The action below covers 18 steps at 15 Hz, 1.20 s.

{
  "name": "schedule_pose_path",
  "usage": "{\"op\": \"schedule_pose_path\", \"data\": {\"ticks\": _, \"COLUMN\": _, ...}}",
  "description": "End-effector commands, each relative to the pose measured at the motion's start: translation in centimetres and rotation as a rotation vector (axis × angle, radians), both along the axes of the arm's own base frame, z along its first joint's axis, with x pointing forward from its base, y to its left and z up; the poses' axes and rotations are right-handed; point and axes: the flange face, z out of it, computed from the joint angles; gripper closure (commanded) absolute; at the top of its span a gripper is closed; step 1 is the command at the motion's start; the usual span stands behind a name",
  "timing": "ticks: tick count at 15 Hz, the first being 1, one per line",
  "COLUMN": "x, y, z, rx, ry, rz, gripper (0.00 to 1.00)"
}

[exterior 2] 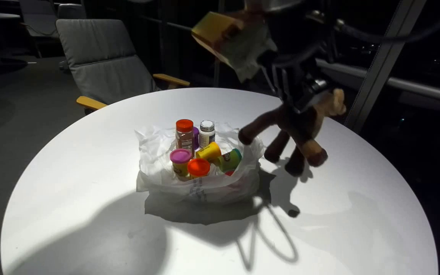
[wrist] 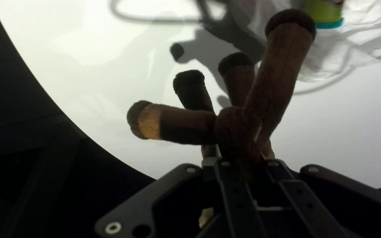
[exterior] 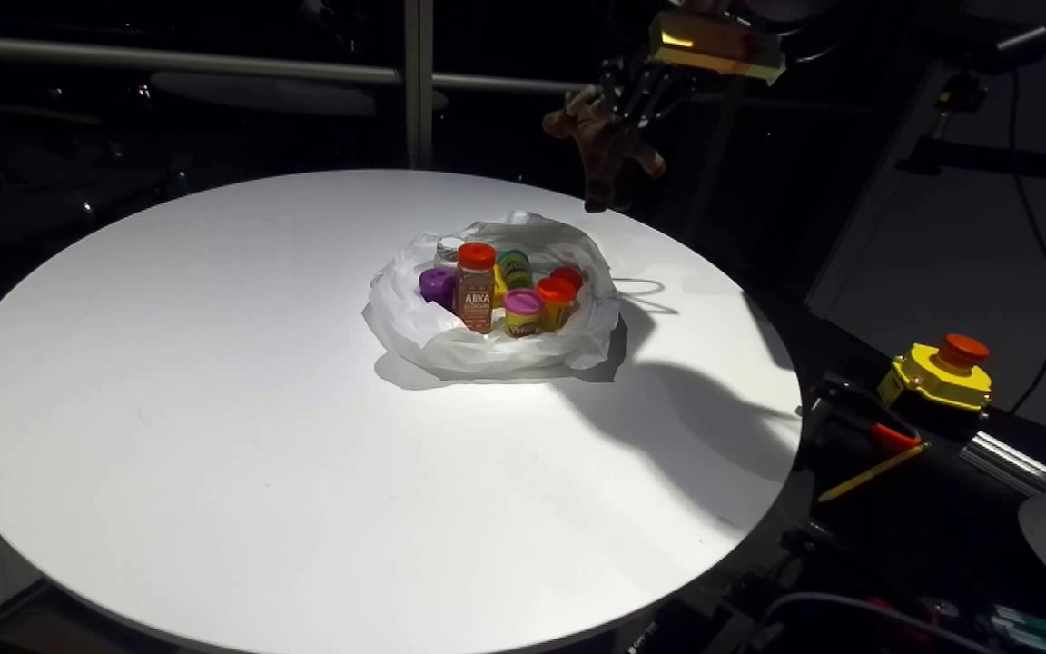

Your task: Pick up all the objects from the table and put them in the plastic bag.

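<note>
Wrist view, five o'clock: black Robotiq gripper (wrist: 246, 161) carries angular links (wrist: 141, 204), bright round screws (wrist: 113, 228). In an exterior view, yellow wrist block (exterior 2: 225, 37) sits at twelve o'clock, dark cable (exterior 2: 392, 38) at two.

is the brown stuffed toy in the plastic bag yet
No, the brown stuffed toy hangs from the jaws, up outside the plastic bag.

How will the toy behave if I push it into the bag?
The toy is probably soft and squashy, since it looks fuzzy and padded. Likely light too, being plush. Its splayed legs might catch on the bag.
</note>
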Motion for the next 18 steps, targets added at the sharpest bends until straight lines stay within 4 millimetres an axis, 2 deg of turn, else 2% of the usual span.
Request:
{"op": "schedule_pose_path", "data": {"ticks": 1, "x": -1.6, "y": 6.9, "z": 4.6, "rx": 0.013, "ry": -0.089, "rz": 0.128, "gripper": 0.97}}
{"op": "schedule_pose_path", "data": {"ticks": 2, "x": -2.0, "y": 9.3, "z": 5.7, "rx": 0.024, "ry": -0.099, "rz": 0.165, "gripper": 0.97}}
{"op": "schedule_pose_path", "data": {"ticks": 4, "x": -2.3, "y": 14.0, "z": 6.3, "rx": 0.056, "ry": -0.097, "rz": 0.221, "gripper": 0.97}}
{"op": "schedule_pose_path", "data": {"ticks": 6, "x": -2.0, "y": 16.9, "z": 4.9, "rx": 0.079, "ry": -0.065, "rz": 0.252, "gripper": 0.97}}
{"op": "schedule_pose_path", "data": {"ticks": 8, "x": -2.1, "y": 19.1, "z": 3.0, "rx": 0.113, "ry": -0.02, "rz": 0.273, "gripper": 0.97}}
{"op": "schedule_pose_path", "data": {"ticks": 10, "x": -1.4, "y": 19.9, "z": 0.2, "rx": 0.134, "ry": 0.029, "rz": 0.269, "gripper": 0.97}}
{"op": "schedule_pose_path", "data": {"ticks": 12, "x": -1.6, "y": 20.8, "z": -1.4, "rx": 0.162, "ry": 0.073, "rz": 0.281, "gripper": 0.97}}
{"op": "schedule_pose_path", "data": {"ticks": 14, "x": -1.1, "y": 20.5, "z": -3.9, "rx": 0.174, "ry": 0.117, "rz": 0.281, "gripper": 0.97}}
{"op": "schedule_pose_path", "data": {"ticks": 16, "x": -1.3, "y": 20.6, "z": -4.5, "rx": 0.188, "ry": 0.136, "rz": 0.291, "gripper": 0.97}}
{"op": "schedule_pose_path", "data": {"ticks": 18, "x": -0.6, "y": 19.8, "z": -5.8, "rx": 0.19, "ry": 0.148, "rz": 0.284, "gripper": 0.97}}
